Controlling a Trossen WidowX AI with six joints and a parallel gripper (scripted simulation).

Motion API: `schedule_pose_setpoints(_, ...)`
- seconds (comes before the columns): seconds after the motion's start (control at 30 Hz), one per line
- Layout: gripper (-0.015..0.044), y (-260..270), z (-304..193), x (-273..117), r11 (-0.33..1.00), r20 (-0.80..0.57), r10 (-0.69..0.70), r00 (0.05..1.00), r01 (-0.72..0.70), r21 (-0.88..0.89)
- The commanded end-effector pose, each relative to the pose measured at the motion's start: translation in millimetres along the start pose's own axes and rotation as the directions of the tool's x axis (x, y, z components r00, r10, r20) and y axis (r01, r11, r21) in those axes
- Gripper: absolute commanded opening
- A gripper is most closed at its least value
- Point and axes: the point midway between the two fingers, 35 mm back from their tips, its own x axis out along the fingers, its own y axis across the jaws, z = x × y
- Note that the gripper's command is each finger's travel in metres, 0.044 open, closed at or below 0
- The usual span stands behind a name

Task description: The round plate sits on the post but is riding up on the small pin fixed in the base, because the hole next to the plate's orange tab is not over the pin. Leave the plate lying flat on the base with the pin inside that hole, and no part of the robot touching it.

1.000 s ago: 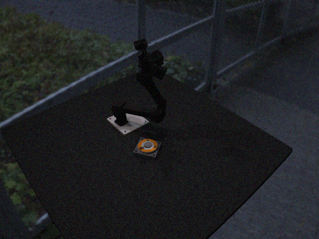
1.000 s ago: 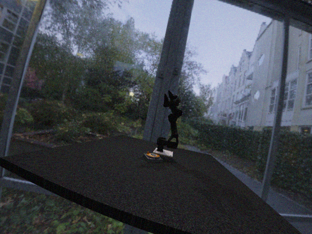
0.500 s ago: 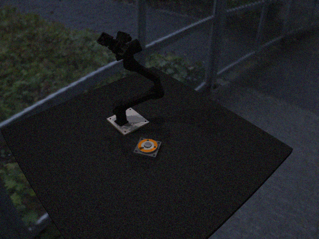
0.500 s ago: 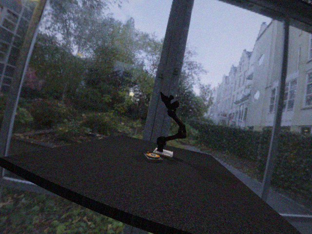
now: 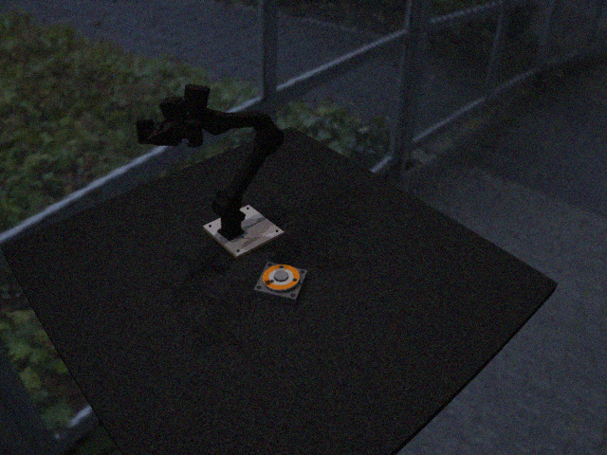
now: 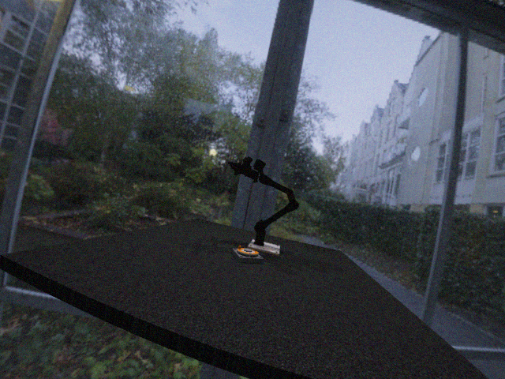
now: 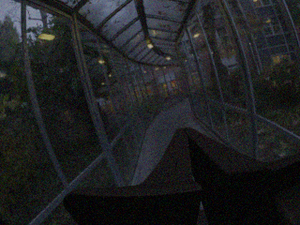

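Gripper [image 5: 141, 133] shut, high (off plate [image 5: 281, 276])

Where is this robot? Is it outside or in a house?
Probably inside a glass shelter, like a greenhouse, at dusk. The wrist view shows an arched glass roof; bushes and trees and tall pale houses stand beyond the dark table.

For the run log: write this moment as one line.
gripper: shut, empty, raised away from plate | plate: on base, untouched
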Motion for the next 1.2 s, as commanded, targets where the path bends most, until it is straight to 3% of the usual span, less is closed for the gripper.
schedule_pose_setpoints(0.0,0.0,13,-47,22,0.999,-0.177,0.05,0.983,-0.047,0.021)
schedule_pose_setpoints(0.2,0.0,68,-148,36,0.978,-0.53,0.184,0.828,-0.21,0.012)
schedule_pose_setpoints(0.27,0.0,75,-161,35,0.973,-0.57,0.197,0.797,-0.231,0.013)
schedule_pose_setpoints(0.47,0.0,135,-258,-5,0.892,-0.858,0.245,0.451,-0.452,0.017)
schedule_pose_setpoints(0.53,0.0,141,-267,-12,0.878,-0.881,0.241,0.407,-0.479,0.019)
schedule_pose_setpoints(0.73,0.0,180,-332,-93,0.682,-0.995,0.099,0.01,-0.729,0.06)
schedule_pose_setpoints(0.8,0.0,182,-336,-102,0.656,-0.997,0.075,-0.025,-0.752,0.068)
schedule_pose_setpoints(0.9,0.0,188,-352,-142,0.527,-0.985,-0.054,-0.163,-0.843,0.111)
schedule_pose_setpoints(0.97,0.0,188,-357,-159,0.464,-0.97,-0.12,-0.212,-0.876,0.134)
schedule_pose_setpoints(1.17,0.0,188,-357,-162,0.456,-0.967,-0.129,-0.218,-0.879,0.137)
